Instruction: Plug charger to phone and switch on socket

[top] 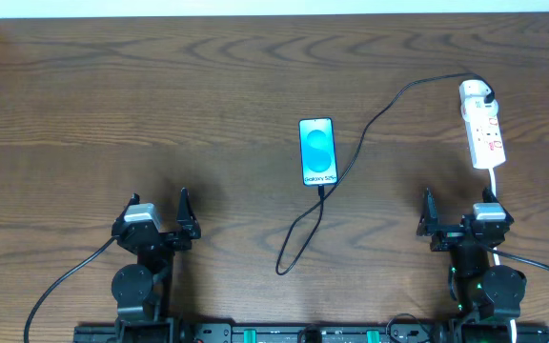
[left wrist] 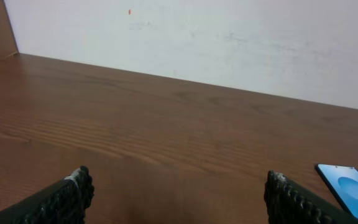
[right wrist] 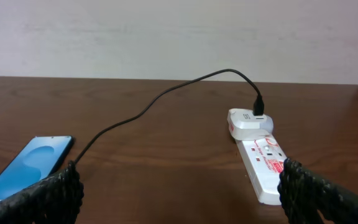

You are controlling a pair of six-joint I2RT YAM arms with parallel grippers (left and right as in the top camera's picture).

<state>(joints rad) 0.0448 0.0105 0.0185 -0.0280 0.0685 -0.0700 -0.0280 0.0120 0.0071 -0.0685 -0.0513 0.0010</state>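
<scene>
The brown wooden table (top: 160, 95) fills the overhead view, with a pale wall (left wrist: 197, 43) along its far edge. Both arms sit at the near edge, one on each side, well apart from each other.

The left hand (top: 157, 204) is spread wide and holds nothing; only bare wood lies between its fingers (left wrist: 73, 193). The right hand (top: 458, 204) is likewise spread wide and holds nothing, and it points towards the socket.

The socket (top: 484, 129) lies flat at the far right of the table, its long side running roughly away from the robot, just beyond the right hand. It is white with red markings on top; whether its switch is on cannot be told. A white cord leaves its near end towards the right arm.

The phone (top: 317, 151) lies face up near the middle of the table, screen lit blue and white, well apart from both hands.

The charger (top: 370, 124) runs from a white plug (top: 475, 92) at the socket's far end, arcs left, passes the phone's right side, loops on the table nearer the robot and comes back to the phone's near edge. Its tip meets that edge; whether it is fully seated cannot be told.
</scene>
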